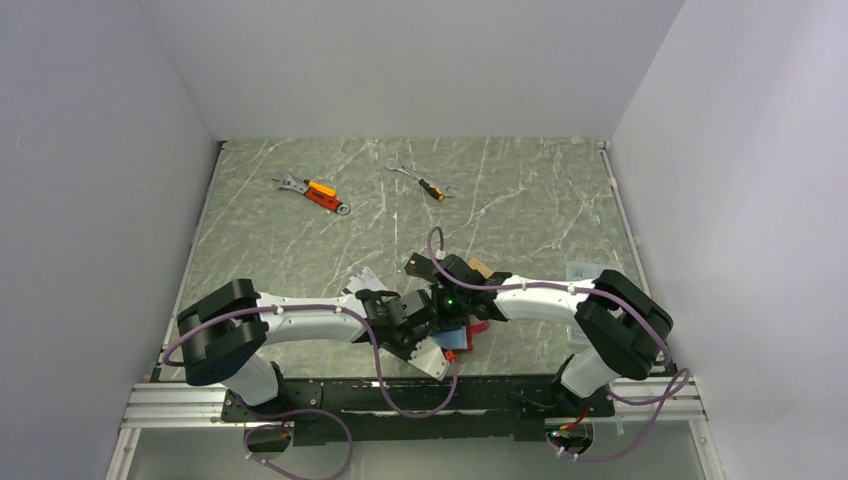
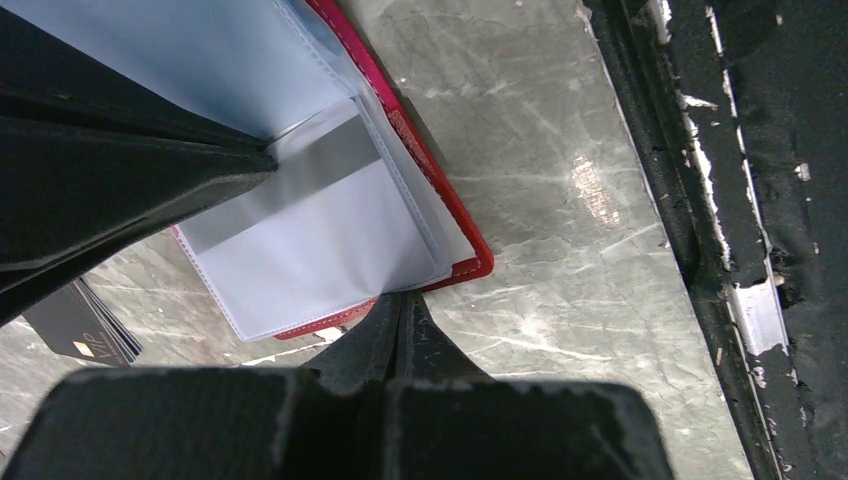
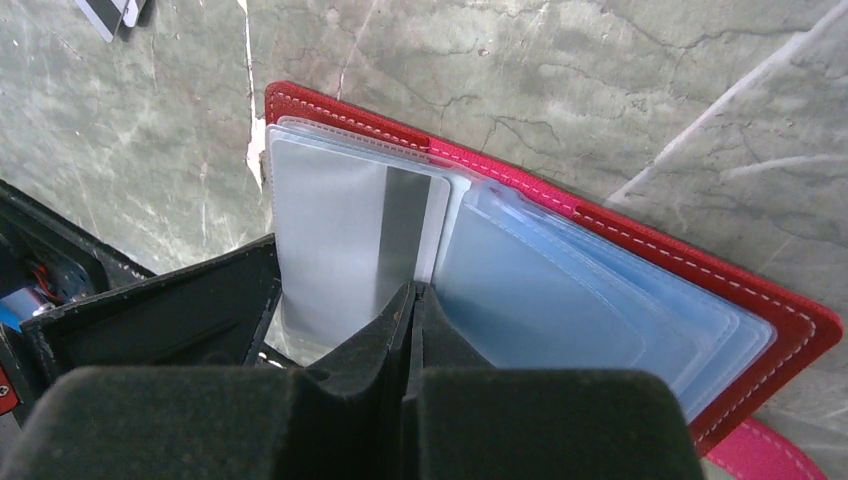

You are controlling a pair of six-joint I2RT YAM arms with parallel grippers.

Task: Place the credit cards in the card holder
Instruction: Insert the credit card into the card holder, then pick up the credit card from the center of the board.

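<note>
I'm looking at the holder (image 3: 620, 235) lying open on the table (image 2: 560, 160), close to the near edge, red cover down and pale blue pockets facing up. A silver card (image 3: 345, 230) with a dark stripe is sitting inside one of those pockets. The left jaws are pressing together, with their tips at the holder's red edge. The right jaws are pressing together too, tips resting at the rim of the pocket that holds the silver card; I cannot tell whether they are nipping any of the plastic. A black card (image 2: 75, 328) is lying near the holder, apart from it. Loose cards (image 1: 365, 280) are lying beyond the holder to its left. Two wrenches (image 1: 315, 192) are lying well beyond the holder, towards the far wall.
</note>
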